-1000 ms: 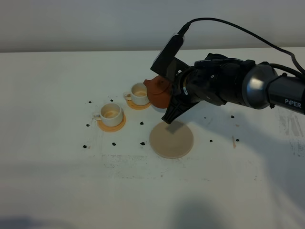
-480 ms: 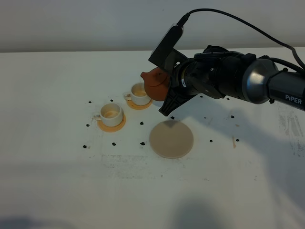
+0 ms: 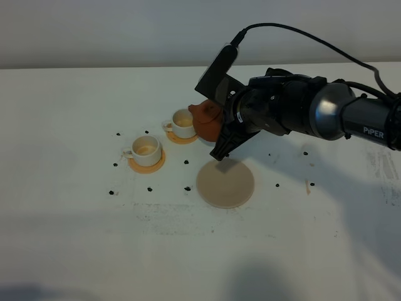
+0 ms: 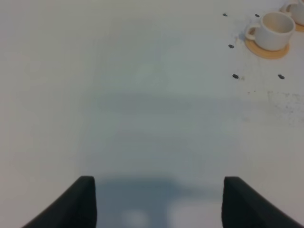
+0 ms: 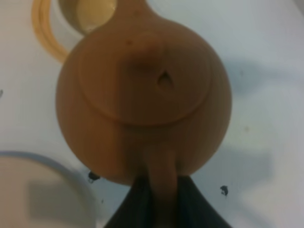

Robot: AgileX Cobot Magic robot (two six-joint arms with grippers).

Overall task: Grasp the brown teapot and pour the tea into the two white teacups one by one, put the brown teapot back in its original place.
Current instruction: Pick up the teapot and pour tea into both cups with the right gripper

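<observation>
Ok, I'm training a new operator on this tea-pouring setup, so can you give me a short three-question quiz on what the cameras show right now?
1. True or false: the brown teapot rests on the beige coaster.
2. The teapot's spout is closest to: A) the front teacup, B) the rear teacup, C) the beige coaster.
3. Which gripper holds the teapot's handle?
Key: 1 false; 2 B; 3 the right gripper.
</observation>
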